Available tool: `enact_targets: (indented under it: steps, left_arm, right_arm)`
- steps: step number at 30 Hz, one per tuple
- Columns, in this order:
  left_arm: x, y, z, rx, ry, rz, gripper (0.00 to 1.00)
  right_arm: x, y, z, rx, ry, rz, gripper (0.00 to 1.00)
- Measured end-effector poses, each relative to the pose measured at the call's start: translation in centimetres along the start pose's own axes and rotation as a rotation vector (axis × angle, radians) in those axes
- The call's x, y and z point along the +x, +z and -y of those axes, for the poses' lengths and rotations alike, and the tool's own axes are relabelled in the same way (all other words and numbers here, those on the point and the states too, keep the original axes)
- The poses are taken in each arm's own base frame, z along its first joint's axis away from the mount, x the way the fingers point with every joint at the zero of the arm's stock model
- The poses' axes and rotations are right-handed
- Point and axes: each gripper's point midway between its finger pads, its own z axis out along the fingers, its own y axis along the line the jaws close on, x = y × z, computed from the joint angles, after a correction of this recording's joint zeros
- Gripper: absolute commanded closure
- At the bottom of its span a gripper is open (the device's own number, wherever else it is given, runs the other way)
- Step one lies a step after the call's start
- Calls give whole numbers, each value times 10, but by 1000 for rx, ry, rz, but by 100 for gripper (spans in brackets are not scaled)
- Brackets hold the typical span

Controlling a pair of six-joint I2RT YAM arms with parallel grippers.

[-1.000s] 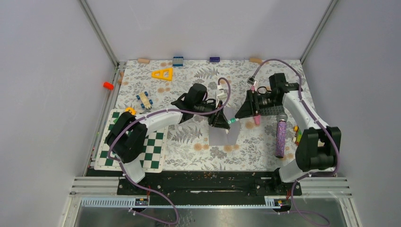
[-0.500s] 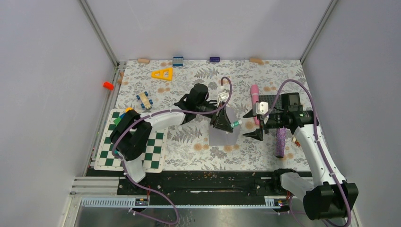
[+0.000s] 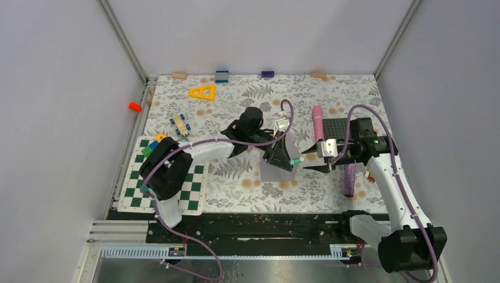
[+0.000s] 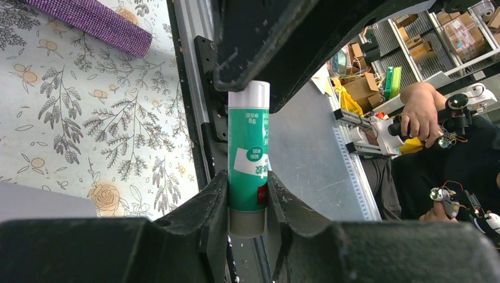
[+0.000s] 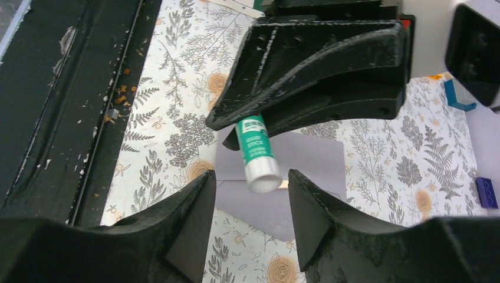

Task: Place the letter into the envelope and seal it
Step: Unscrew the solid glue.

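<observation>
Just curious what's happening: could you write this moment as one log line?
left fingers: gripping green glue stick | right fingers: open, at its white cap | envelope: lying beneath

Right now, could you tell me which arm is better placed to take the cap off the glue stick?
The right. The left gripper is shut on the glue stick, holding its green body; the white cap points at the right gripper, whose open jaws flank it.

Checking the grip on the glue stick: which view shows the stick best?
Left wrist: the glue stick fills mid-frame, clamped in the left gripper. Right wrist shows its white cap end; top external, a tiny speck.
</observation>
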Motion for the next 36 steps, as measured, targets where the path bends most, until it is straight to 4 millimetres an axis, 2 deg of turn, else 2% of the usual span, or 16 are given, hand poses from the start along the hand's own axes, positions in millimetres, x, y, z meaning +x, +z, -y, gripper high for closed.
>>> enact_targets:
  steps: [2,8,19,23,25,31,36]
  left_arm:
    - [0,0,0,4,2,0,85]
    - [4,1,2,27,-2,-14,85]
    - [5,2,4,37,-3,-20,85]
    - [7,2,3,36,-10,-21,85]
    - [7,2,3,35,-14,-22,85]
    - [9,2,-2,15,6,-24,84]
    - [16,-1,-16,-64,18,-54,84]
  right_arm:
    - [-1,0,-6,-23,-3,2,53]
    - [-5,0,-15,-80,-2,26,53]
    - [-10,2,-14,-106,25,68,65]
    - [-7,3,-14,-111,42,69,76]
    - [-7,3,-14,-114,54,73,78]
    - [-9,2,-8,-121,168,70,83]
    - [-14,2,0,-123,364,78,83]
